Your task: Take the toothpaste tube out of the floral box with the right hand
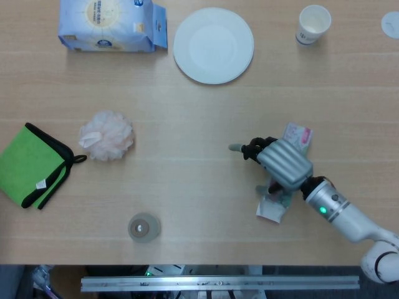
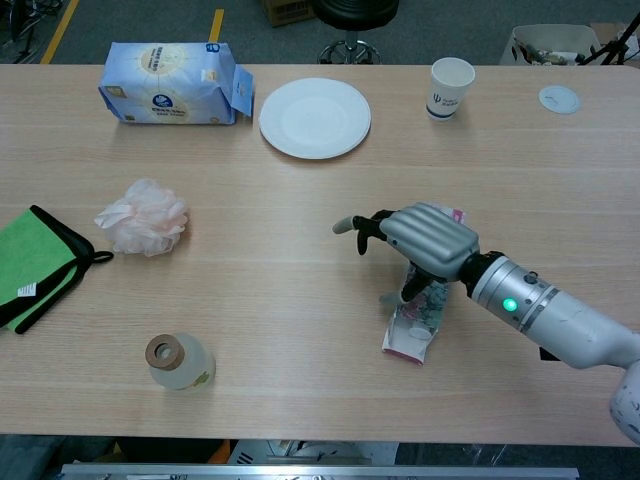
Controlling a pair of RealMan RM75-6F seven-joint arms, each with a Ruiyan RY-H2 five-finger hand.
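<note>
Right hand (image 2: 425, 240) lies over the floral box (image 2: 415, 325) at table right, fingers reaching past it to the left; whether it pinches anything I cannot tell; toothpaste tube not discernible; light wood table (image 2: 300, 300); tissue pack (image 2: 175, 95), green cloth (image 2: 35, 265), white plate (image 2: 315, 118), pink pouf (image 2: 143, 217), paper cup (image 2: 450, 88), small jar (image 2: 178, 361).

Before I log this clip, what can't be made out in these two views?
- Toothpaste tube: not identifiable in either view; the right robot hand covers the middle of the floral box.
- Grasp: whether the fingers hold anything is hidden under the robot hand's back.
- Left robot hand: in neither view.
- Cup print: too small to read.
- Disc: cut by the head view's right edge.
</note>
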